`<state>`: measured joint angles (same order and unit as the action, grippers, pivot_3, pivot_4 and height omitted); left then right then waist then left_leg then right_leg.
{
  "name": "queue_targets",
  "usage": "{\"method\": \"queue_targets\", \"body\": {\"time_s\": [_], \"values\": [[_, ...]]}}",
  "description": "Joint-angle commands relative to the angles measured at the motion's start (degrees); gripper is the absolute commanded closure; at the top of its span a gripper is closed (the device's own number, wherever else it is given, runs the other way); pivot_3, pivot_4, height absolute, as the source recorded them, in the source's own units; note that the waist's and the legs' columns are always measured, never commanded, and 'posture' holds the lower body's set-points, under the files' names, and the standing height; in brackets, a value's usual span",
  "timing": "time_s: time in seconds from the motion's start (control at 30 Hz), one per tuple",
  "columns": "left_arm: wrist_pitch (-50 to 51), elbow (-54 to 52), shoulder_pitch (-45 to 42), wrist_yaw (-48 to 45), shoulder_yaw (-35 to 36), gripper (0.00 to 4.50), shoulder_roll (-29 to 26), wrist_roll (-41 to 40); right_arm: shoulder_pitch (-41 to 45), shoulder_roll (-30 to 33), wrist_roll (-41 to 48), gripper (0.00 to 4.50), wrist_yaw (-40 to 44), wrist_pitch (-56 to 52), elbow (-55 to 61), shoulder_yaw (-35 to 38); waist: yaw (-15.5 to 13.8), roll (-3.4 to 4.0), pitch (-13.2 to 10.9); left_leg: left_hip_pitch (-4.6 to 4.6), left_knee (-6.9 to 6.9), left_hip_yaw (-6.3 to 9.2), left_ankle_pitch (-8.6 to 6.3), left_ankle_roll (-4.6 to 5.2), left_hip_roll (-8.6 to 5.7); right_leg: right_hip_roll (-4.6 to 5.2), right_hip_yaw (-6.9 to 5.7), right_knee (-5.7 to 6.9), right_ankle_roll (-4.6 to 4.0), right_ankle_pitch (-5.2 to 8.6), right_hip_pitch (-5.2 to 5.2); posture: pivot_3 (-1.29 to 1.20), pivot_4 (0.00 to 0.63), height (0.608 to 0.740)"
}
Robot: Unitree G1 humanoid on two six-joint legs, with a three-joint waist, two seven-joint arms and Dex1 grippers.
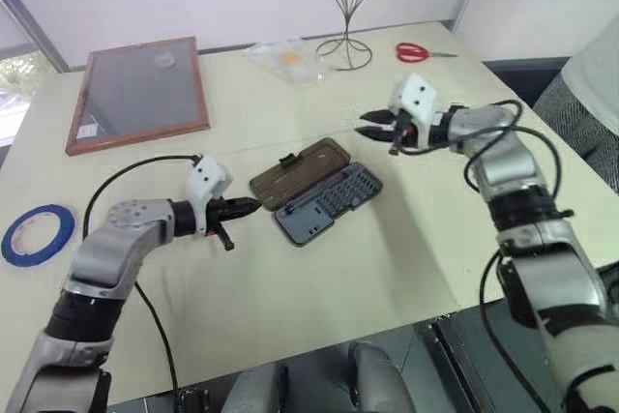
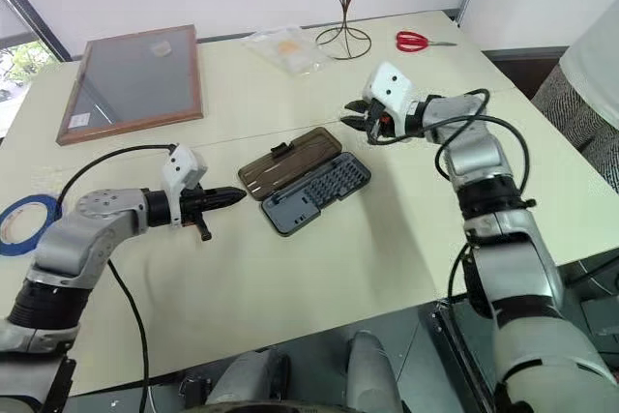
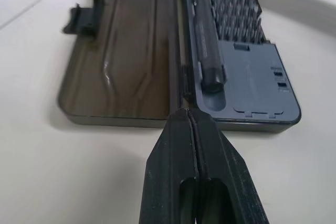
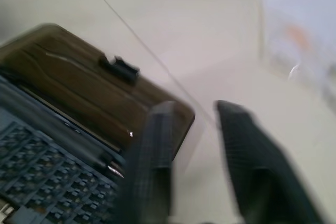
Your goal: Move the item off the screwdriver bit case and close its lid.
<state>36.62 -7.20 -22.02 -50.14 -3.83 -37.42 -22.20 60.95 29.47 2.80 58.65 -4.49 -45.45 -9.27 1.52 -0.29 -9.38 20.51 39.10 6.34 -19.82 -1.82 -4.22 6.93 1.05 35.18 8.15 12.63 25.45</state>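
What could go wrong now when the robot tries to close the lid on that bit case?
1. The lid lies flat on the table, so the shut left gripper at its edge may push the light screwdriver bit case along instead of lifting the lid.
2. The open right gripper hovers near the far end; a nudge could turn the case.
3. The latch tab might not catch.

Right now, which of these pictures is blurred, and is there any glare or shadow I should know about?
Right wrist view: motion-smeared, the right gripper and lid soft. Left wrist view: sharp on the case, the shut left gripper casting a faint shadow. Head views: even light, soft shadows on the table, no strong glare.
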Motion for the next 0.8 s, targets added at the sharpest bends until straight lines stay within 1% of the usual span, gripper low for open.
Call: {"method": "queue_targets", "body": {"time_s": [0.03, 0.07, 0.1, 0.23, 0.3, 0.47, 0.8], "values": [[-2.4, 0.3, -0.7, -0.7, -1.0, 4.50, 0.5, 1.2, 6.7, -2.5, -1.1, 1.00, 0.3, 1.2, -9.5, 0.7, 0.3, 0.01, 0.0, 0.02, 0.00, 0.00, 0.00, 0.00, 0.00, 0.00, 0.00, -0.01, 0.00, 0.00, 0.00, 0.00, 0.150, 0.740], [-2.8, 0.6, -0.8, -0.7, -1.2, 4.50, 0.8, 1.5, 8.1, -3.4, -1.6, 0.34, 0.0, 1.5, -12.2, 0.7, 0.5, 0.01, 0.0, 0.02, 0.00, 0.02, 0.00, 0.00, 0.00, 0.00, 0.00, 0.00, 0.00, 0.00, 0.01, 0.00, 0.150, 0.740], [-3.1, 0.8, -0.9, -0.5, -1.4, 4.50, 1.1, 1.7, 9.5, -4.4, -2.3, 0.02, -1.4, 1.9, -14.7, 0.7, 0.7, 0.01, 0.0, 0.02, -0.01, 0.05, 0.00, -0.01, 0.00, 0.00, -0.01, 0.00, 0.00, 0.00, 0.00, 0.00, 0.150, 0.740], [-3.6, 0.8, -0.9, 0.3, -0.8, 4.50, 1.9, 2.0, 13.8, -7.8, -4.1, 0.02, -6.0, 2.7, -21.8, 1.5, 1.2, 0.01, 0.0, 0.01, -0.05, 0.07, 0.02, -0.03, 0.01, 0.00, -0.02, 0.02, 0.00, 0.00, 0.03, 0.00, 0.150, 0.740], [-4.2, 0.7, -0.4, 1.2, -0.4, 4.50, 2.0, 2.5, 16.1, -10.1, -4.4, 0.02, -10.4, 0.5, -24.8, 2.5, 1.4, 0.02, 0.0, 0.01, -0.07, 0.10, 0.02, -0.04, 0.01, 0.00, -0.02, 0.03, 0.00, 0.00, 0.05, 0.00, 0.150, 0.740], [-2.6, -2.0, 1.8, 4.0, 2.3, 4.50, 2.9, 1.0, 18.5, -13.9, -8.2, 0.02, -19.1, -0.7, -28.4, 1.4, 2.3, 0.04, 0.0, 0.02, -0.09, 0.14, 0.03, -0.07, 0.02, 0.01, -0.02, 0.08, 0.00, 0.00, 0.07, 0.00, 0.150, 0.740], [-2.2, -5.5, 5.6, 6.4, 3.6, 4.50, 2.1, 1.6, 17.5, -17.9, -12.1, 0.02, -24.0, -5.6, -30.4, 1.0, 2.6, 0.06, 0.0, 0.05, -0.11, 0.21, 0.03, -0.07, -0.01, 0.02, -0.03, 0.15, 0.00, 0.00, 0.07, 0.00, 0.150, 0.740]]}}
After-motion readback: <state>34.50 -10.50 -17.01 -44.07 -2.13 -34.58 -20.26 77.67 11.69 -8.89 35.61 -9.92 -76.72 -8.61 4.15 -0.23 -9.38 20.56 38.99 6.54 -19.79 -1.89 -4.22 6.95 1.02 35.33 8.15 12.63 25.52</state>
